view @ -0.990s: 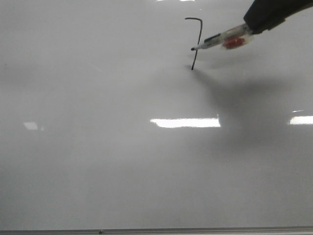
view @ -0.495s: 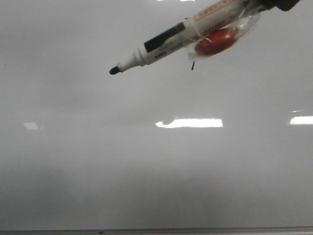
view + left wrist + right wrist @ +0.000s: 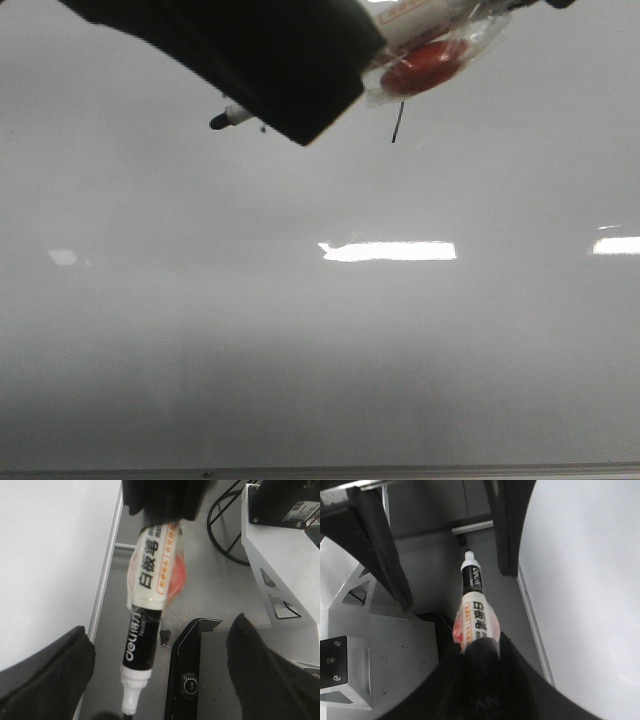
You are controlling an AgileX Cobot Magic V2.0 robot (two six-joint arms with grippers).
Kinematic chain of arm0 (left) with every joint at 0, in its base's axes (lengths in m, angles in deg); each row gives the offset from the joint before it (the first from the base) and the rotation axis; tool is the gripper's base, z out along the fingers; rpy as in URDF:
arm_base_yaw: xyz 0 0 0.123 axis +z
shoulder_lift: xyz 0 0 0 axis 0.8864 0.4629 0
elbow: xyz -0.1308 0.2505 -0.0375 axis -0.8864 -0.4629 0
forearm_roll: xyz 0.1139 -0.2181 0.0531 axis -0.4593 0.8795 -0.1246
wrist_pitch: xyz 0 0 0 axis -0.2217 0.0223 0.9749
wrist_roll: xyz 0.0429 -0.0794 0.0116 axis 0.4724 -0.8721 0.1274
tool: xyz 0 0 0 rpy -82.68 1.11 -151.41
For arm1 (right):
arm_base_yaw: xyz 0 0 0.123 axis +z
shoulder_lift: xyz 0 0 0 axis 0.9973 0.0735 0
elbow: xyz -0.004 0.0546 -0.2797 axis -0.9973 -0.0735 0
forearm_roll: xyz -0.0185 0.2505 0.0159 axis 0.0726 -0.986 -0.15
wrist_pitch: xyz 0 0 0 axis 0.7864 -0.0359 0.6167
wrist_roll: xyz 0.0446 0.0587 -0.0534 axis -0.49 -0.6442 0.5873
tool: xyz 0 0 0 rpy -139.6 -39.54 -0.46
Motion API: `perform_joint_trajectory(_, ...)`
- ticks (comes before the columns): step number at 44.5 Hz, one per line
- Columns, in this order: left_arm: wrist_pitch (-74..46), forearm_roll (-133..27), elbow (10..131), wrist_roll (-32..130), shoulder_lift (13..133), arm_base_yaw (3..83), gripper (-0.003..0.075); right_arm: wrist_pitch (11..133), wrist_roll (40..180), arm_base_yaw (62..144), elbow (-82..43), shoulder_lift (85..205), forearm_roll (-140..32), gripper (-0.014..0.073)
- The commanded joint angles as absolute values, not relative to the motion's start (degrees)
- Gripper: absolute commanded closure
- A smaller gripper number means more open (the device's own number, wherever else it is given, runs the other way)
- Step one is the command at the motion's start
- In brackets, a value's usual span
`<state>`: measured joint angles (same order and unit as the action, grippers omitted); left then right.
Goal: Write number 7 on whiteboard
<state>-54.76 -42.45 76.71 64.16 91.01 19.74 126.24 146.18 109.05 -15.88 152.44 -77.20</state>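
Since half a second ago our left gripper has swung in across the top of the front view, a big dark block now covering the marker's middle, while the marker's wrapped rear end hides all but the bottom tip of the number 7. Only the marker's black nib and white neck peek out at the block's lower left, a touch further left than before. Its red-tinted wrapping shows at the right. The marker lies on a slant, nib down-left, barrel rising up-right toward our right gripper, whose fingers are clenched on the barrel's rear end. Our left gripper stands spread, its two fingers well apart with the marker between them, untouched. The 7's downstroke runs nearly upright on the upper middle of the whiteboard.
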Motion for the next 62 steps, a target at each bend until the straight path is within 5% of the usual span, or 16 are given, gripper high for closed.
perform_joint_trajectory(1,-51.73,-39.73,78.81,64.27,90.74,19.22,0.0200,124.62,146.64,109.09,-14.53,151.12,-80.44,0.0660)
perform_joint_trajectory(13,-50.86,-39.73,79.29,64.27,91.07,19.22,0.0481,124.62,146.64,109.09,-14.53,151.12,-80.44,0.0660)
perform_joint_trajectory(20,-50.86,-39.73,79.51,64.27,91.07,19.22,0.0587,122.78,146.60,109.09,-14.53,151.12,-80.39,0.0648)
perform_joint_trajectory(23,-50.86,-39.73,79.51,64.27,91.07,19.22,0.0614,122.38,146.60,109.09,-14.53,151.12,-80.39,0.0581)
perform_joint_trajectory(32,-50.86,-40.04,79.51,64.27,91.07,19.22,0.0666,121.76,146.60,108.77,-14.30,151.10,-79.86,0.0192)
perform_joint_trajectory(37,-51.78,-43.82,79.55,62.14,90.82,19.61,0.0682,122.00,142.71,106.22,-12.38,149.69,-74.17,0.0064)
perform_joint_trajectory(53,-56.57,-81.00,82.97,22.72,90.73,35.57,0.0683,124.18,126.97,95.12,-11.55,142.02,-61.66,0.0064)
perform_joint_trajectory(62,-49.97,-83.31,79.54,17.36,88.21,51.16,0.0683,124.70,126.97,95.01,-11.62,142.12,-61.71,0.0064)
